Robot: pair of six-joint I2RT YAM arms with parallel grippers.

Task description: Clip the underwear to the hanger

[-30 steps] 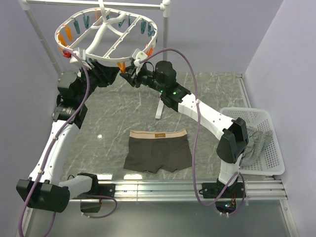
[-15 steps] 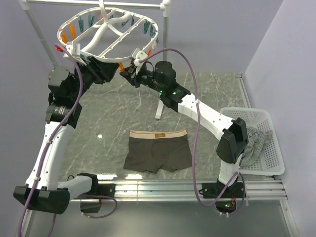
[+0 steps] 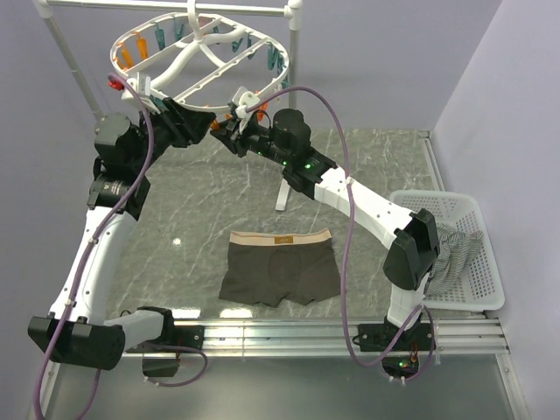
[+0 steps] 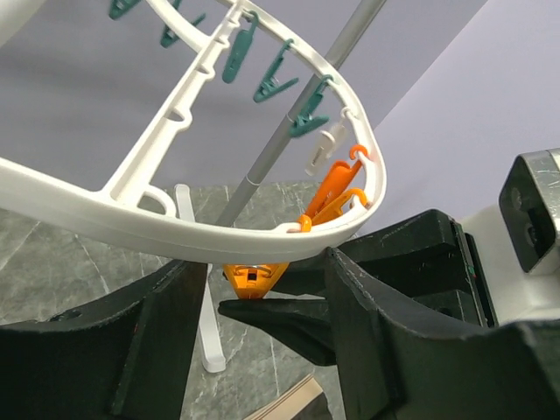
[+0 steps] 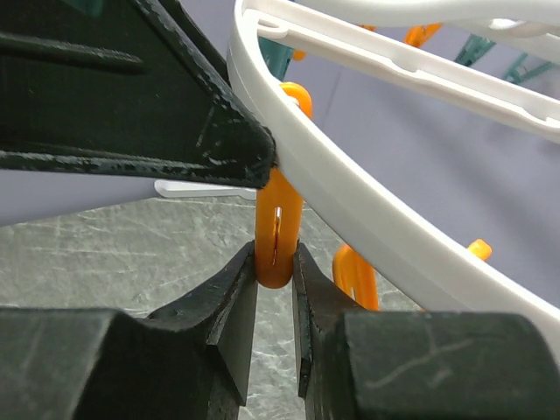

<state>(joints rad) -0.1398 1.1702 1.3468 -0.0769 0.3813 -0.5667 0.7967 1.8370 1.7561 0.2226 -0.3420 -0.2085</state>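
While flat, olive-brown, tan-banded underwear [image 3: 280,269]

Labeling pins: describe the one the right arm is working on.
Find the white hanger up top, then its near rim. The pin there is orange, and the only one pinched in the jaws of the right gripper; its neighbours hang free.

Your worktop [image 3: 201,201]: grey marbled slab. On it you have:
- the underwear [image 3: 280,271], spread flat near the front edge, waistband toward the back
- a white basket [image 3: 481,284] at the right edge, with a grey striped cloth [image 3: 451,254] draped over its rim
- the rail stand's white foot [image 3: 283,194], mid-back
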